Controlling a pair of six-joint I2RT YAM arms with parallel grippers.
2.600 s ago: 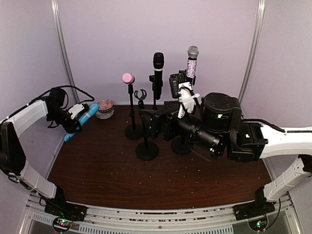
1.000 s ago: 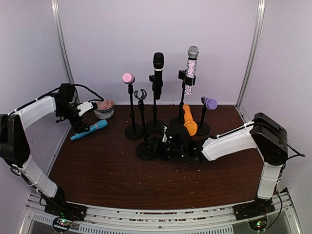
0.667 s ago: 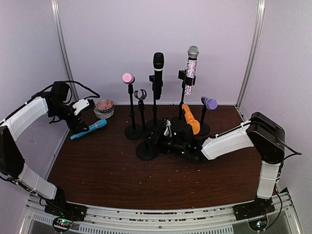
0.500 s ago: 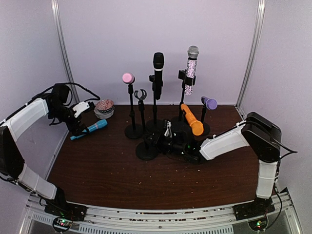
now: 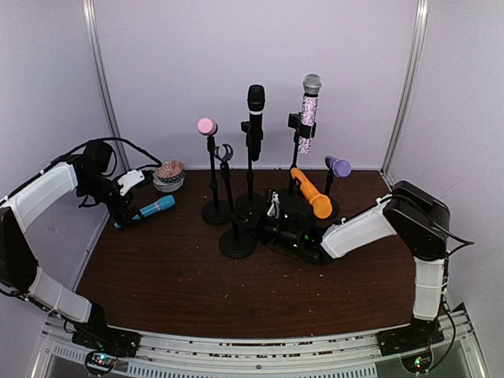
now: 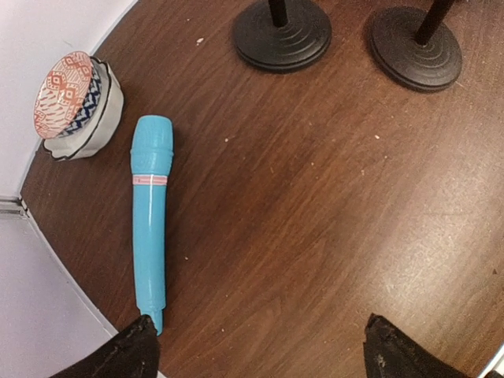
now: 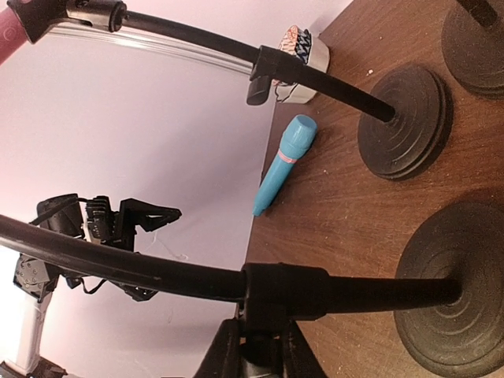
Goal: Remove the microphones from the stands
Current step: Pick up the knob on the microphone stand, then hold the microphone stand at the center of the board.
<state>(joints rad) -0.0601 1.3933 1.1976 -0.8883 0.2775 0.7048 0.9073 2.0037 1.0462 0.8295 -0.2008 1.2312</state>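
Black fingertips (image 6: pixel 134 354) frame the bottom of the left wrist view. Your left gripper (image 6: pixel 264 340) hangs spread wide, holding nothing, well to the left of the empty stand (image 5: pixel 231 206). Under it the blue microphone (image 6: pixel 150 228) lies flat on the table (image 6: pixel 331 197), out of any clip and also well left of that stand.

Watch the geometry. Its tail sits just beside one fingertip, and its long axis runs straight away from the fingers. The head end is near the patterned bowl (image 6: pixel 101 118), which sits left of the stand and further back. So the mic lies off to one side of the open gap, crosswise to the closing line. I judge you'd need a sideways shift to straddle it. Your left arm is clearly the nearer one.

Now the stand itself: it leans left, and its clip is bare. Just right of it your right gripper (image 7: pixel 253 346) is down low, fingers pinched shut on the collar of its pole. I'd call the removal done.
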